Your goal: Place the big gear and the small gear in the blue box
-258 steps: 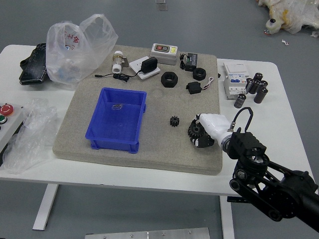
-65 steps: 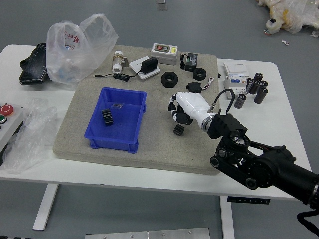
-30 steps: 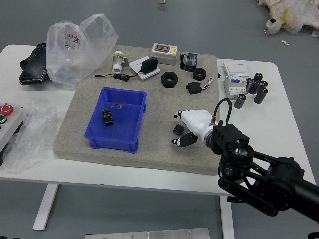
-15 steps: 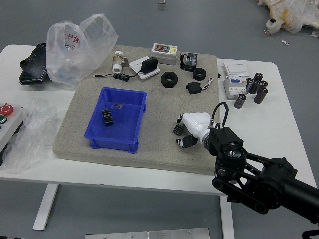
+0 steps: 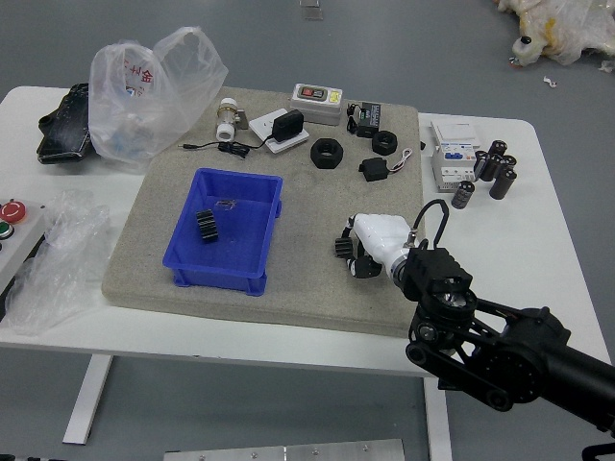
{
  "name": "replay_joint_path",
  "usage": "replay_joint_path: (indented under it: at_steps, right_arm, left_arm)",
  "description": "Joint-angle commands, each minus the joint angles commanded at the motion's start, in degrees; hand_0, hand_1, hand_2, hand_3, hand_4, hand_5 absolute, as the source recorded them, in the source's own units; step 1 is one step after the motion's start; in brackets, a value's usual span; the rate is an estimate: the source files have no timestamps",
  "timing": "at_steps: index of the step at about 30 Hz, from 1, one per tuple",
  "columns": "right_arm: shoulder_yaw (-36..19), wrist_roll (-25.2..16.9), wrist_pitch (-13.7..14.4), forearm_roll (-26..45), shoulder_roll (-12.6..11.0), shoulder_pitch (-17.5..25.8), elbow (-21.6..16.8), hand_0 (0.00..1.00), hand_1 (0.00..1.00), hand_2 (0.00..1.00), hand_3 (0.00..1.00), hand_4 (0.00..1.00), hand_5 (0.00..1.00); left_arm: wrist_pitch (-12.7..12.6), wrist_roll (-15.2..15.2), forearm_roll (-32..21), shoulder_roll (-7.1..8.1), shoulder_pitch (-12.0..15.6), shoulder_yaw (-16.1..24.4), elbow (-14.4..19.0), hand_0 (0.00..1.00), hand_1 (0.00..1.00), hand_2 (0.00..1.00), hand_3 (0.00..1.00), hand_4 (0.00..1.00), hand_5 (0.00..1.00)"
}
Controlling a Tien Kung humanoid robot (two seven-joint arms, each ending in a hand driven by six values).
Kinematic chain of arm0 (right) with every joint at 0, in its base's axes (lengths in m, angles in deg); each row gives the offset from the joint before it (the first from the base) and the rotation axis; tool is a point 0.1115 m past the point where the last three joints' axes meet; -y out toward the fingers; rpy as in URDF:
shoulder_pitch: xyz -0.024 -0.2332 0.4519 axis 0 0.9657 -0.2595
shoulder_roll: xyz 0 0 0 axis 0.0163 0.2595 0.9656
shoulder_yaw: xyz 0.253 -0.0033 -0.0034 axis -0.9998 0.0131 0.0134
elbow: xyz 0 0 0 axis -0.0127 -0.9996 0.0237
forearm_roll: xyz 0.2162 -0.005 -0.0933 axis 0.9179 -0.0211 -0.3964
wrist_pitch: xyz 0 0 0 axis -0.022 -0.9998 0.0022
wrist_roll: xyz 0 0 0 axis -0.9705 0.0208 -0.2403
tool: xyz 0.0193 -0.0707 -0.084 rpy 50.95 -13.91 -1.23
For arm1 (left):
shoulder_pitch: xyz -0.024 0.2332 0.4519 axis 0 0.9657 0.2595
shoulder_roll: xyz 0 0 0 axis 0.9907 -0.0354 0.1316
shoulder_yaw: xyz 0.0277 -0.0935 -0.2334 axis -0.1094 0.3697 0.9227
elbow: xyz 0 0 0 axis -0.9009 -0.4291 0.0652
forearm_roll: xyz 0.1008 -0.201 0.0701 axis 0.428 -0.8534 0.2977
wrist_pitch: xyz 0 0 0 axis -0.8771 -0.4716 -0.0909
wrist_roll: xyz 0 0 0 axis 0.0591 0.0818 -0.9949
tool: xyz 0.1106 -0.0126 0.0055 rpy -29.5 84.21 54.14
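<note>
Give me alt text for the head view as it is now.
A black robot's right hand closes around the small gear on a gray mat, right of a blue box holding the big gear.

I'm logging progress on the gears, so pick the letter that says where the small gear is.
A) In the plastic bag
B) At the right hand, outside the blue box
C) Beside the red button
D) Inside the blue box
B: the small gear is at the right hand, to the right of the blue box, while the big gear lies inside the box.
</note>
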Motion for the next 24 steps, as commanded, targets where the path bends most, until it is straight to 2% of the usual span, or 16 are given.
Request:
replay_joint_path:
  at_steps: [11,16,22,23,24]
  right_arm:
    - [0.57,-2.34,3.81,1.35,0.33,-2.69,0.43,0.134,0.289,0.345,0.407,0.551,0.141]
    - [3.27,-3.22,4.99,2.13,1.37,-7.16,-0.27,0.134,0.289,0.345,0.407,0.551,0.141]
    - [7.83,-4.62,6.54,2.23,4.08,-13.63,-1.47,0.136,0.29,0.345,0.406,0.555,0.141]
    - [8.61,-5.13,7.07,2.03,4.65,-14.68,-1.66,0.151,0.313,0.398,0.435,0.563,0.146]
    - [9.33,-5.72,7.61,1.87,5.15,-15.61,-1.82,0.151,0.313,0.398,0.435,0.563,0.146]
  left_arm:
    - [-0.01,0.1,0.16,-0.03,-0.04,0.16,0.02,0.584,0.534,0.537,0.645,0.663,0.165]
    - [0.03,0.23,0.44,0.01,-0.07,0.38,0.05,0.584,0.534,0.537,0.645,0.663,0.165]
    - [0.14,0.49,0.97,0.06,-0.15,0.76,0.1,0.584,0.535,0.538,0.647,0.667,0.167]
    - [0.15,0.53,1.04,0.08,-0.15,0.8,0.12,0.583,0.535,0.537,0.646,0.666,0.17]
    - [0.16,0.58,1.1,0.1,-0.15,0.85,0.13,0.583,0.535,0.537,0.646,0.666,0.17]
